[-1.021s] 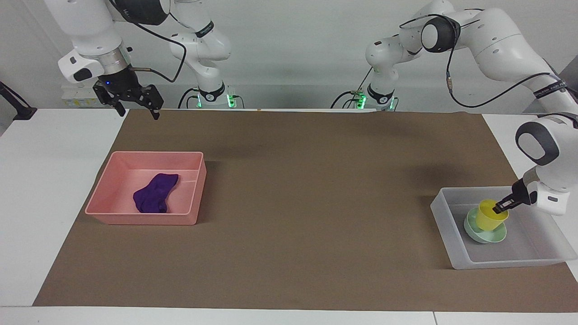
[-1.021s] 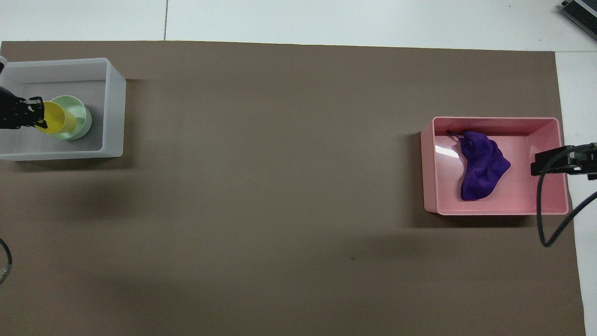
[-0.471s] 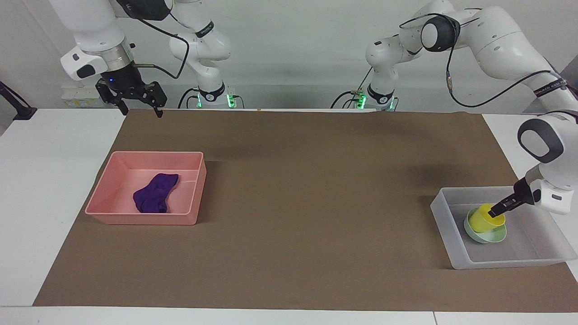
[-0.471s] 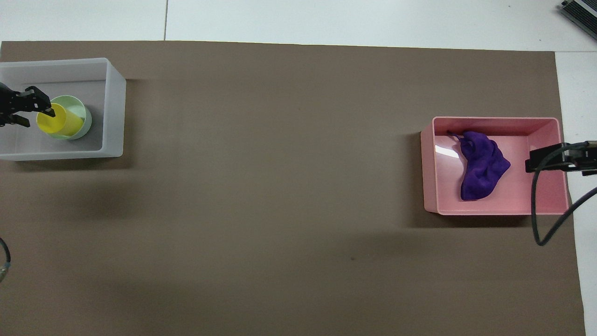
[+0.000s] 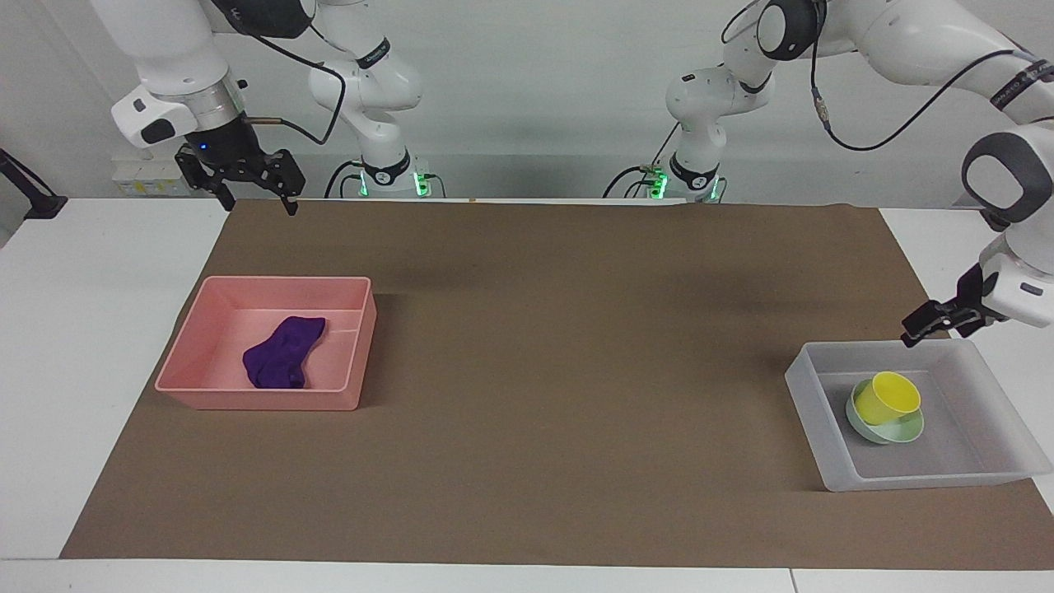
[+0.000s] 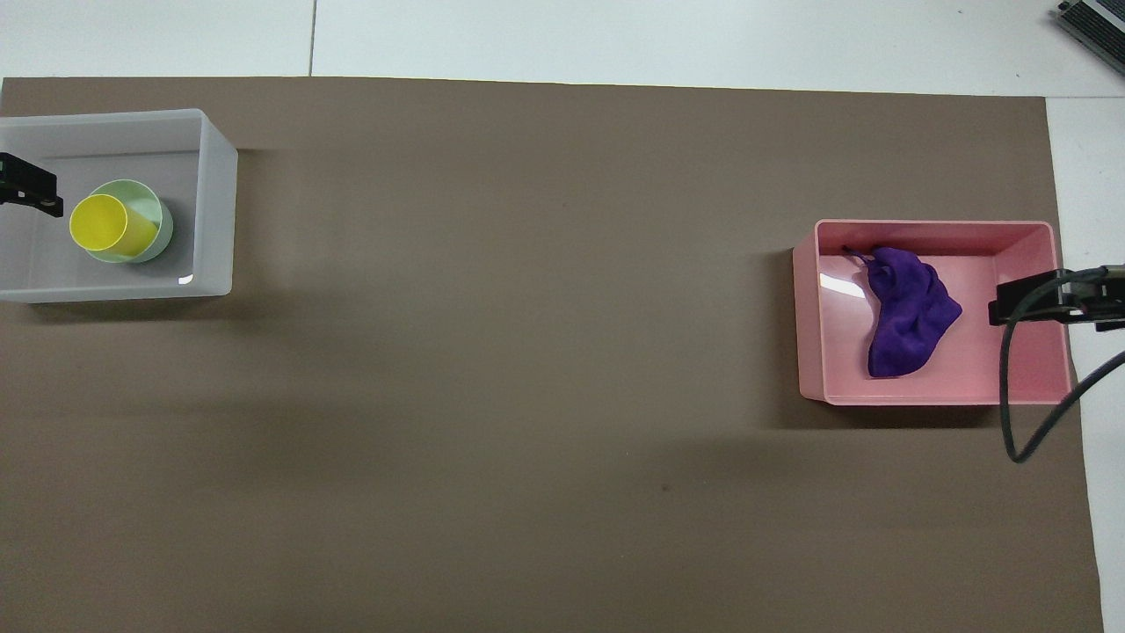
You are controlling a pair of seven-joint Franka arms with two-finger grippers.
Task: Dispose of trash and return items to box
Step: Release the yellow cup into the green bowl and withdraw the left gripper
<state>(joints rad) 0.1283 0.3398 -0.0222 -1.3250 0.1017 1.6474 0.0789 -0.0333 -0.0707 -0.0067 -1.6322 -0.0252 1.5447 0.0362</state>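
Starting at the upper left of the facing view, the right gripper [image 5: 251, 195] is just hanging in the air over the table's robot-side edge with its fingers spread and nothing in them, so that arm is waiting. Just below it, in the left-middle of the frame, the pink bin [image 5: 216, 392] is sitting on the brown mat [image 5: 576, 346] with the purple cloth [image 5: 282, 352] lying crumpled on its floor, same spot as a second ago, so the trash half is looking done to me. Moving across the bare middle of the mat to the lower right, the translucent box [image 5: 811, 395] is holding the green bowl [image 5: 893, 431], and the yellow cup [image 5: 885, 397] is now resting in that bowl, leaning over. The big change is here: a second ago the left gripper [image 5: 935, 317] was pinching the cup's rim, and now it's pulling up and away, hovering over the box's robot-side corner at the right edge of the frame. Its fingers look parted and nothing is hanging from them. In the overhead view only its tip [image 6: 31, 185] is poking in at the left edge, clear of the cup [image 6: 101, 224]. My read is that everything's put away and the arms only have to back off.
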